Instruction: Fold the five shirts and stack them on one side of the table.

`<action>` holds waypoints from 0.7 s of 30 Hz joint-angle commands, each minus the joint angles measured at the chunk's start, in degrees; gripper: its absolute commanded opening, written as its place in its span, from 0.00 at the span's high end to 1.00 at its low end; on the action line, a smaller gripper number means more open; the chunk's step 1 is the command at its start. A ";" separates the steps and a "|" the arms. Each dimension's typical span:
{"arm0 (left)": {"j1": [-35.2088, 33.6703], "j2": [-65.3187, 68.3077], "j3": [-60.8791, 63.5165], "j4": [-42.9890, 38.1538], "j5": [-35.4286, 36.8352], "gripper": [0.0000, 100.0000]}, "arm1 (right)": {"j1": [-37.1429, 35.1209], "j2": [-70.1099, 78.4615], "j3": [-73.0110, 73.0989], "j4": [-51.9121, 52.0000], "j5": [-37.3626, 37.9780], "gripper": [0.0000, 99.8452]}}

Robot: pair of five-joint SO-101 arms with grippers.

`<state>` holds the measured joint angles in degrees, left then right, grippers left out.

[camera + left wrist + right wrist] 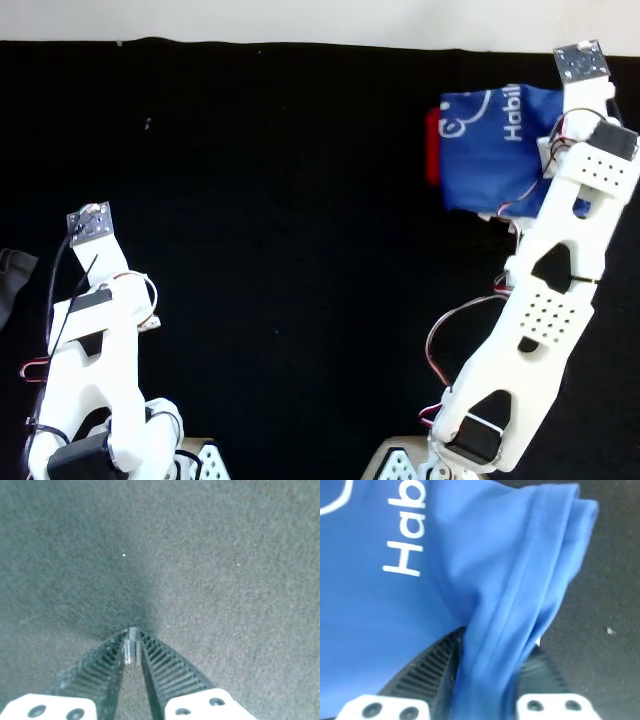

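Your right gripper [492, 652] is releasing the blue fabric shirt [420, 610] at the black table's [300, 150] far-right corner; left gripper [132, 641] clenched, empty.

A: Condition of the left gripper [132, 636]?

B: Closed. Its two black ribbed fingers [165, 665] converge and meet at the tips. Their white plastic mounting blocks [50, 707] carry round screw holes.

A: Surface beneath?

B: A dark grey felt-like table cover [225, 555]. The tips are close above it. One small white speck [124, 555] lies beyond the tips.
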<state>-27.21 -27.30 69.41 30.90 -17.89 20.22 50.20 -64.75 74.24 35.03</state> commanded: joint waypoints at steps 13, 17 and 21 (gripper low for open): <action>0.84 0.48 -0.13 -1.05 -0.09 0.99 | -3.47 -10.42 -16.31 -0.66 -17.23 0.75; 0.84 0.48 -0.13 -1.05 -0.09 0.99 | -6.73 -13.14 -18.33 9.36 -16.97 0.89; 0.84 0.48 -0.13 -1.05 -0.09 0.99 | -10.77 -17.27 -23.34 25.80 -17.05 0.97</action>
<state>-27.21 -27.30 69.41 30.90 -17.89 13.01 38.77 -83.21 89.27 18.68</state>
